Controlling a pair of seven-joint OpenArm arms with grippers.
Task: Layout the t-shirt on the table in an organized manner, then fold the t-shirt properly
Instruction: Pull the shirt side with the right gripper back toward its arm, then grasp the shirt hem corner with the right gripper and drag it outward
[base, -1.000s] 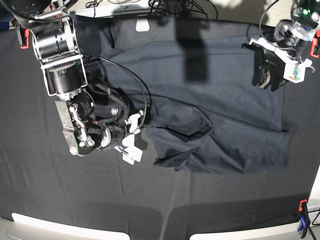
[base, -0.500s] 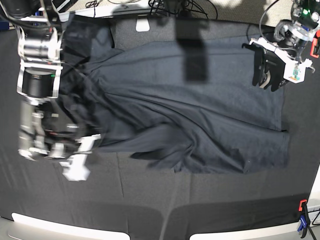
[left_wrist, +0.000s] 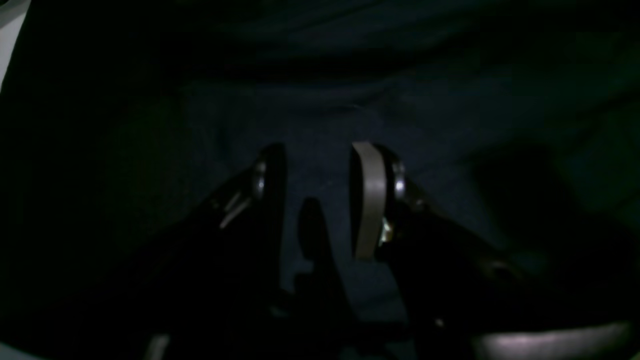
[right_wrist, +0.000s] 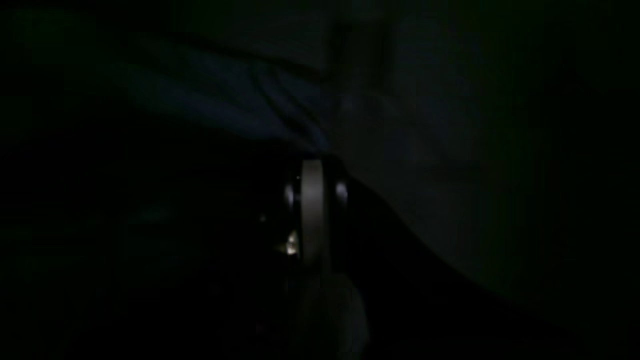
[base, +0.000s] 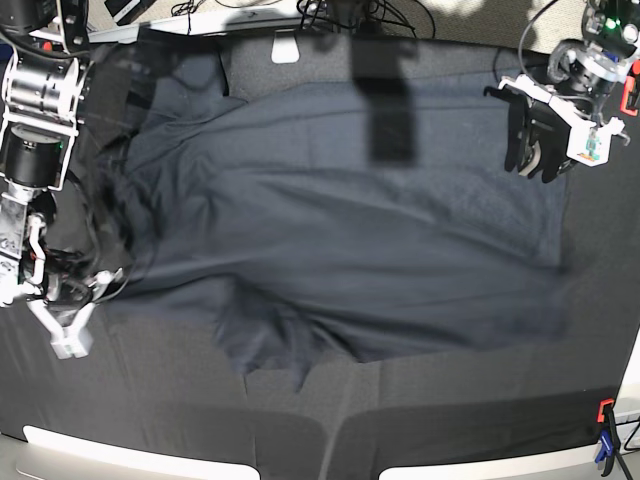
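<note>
The dark navy t-shirt (base: 350, 250) lies spread across the middle of the table (base: 450, 420), stretched towards the left, with a loose flap hanging at its lower middle. My right gripper (base: 70, 338) is at the far left edge, shut, and the shirt's left side is drawn out towards it. In the right wrist view, cloth folds (right_wrist: 240, 105) run into the closed right gripper (right_wrist: 312, 167). My left gripper (base: 535, 150) hovers open over the shirt's upper right corner. In the left wrist view the left gripper (left_wrist: 317, 155) has only shirt cloth (left_wrist: 320, 100) beneath it and nothing between its fingers.
An orange-and-blue clamp (base: 605, 412) sits at the front right corner and a red one (base: 630, 92) at the right edge. A small white object (base: 285, 48) and cables lie at the back. The pale rim (base: 100, 450) runs along the front.
My right gripper has swept from the middle-left to the far left edge, dragging the bunched shirt out with it. The left arm has stayed still.
</note>
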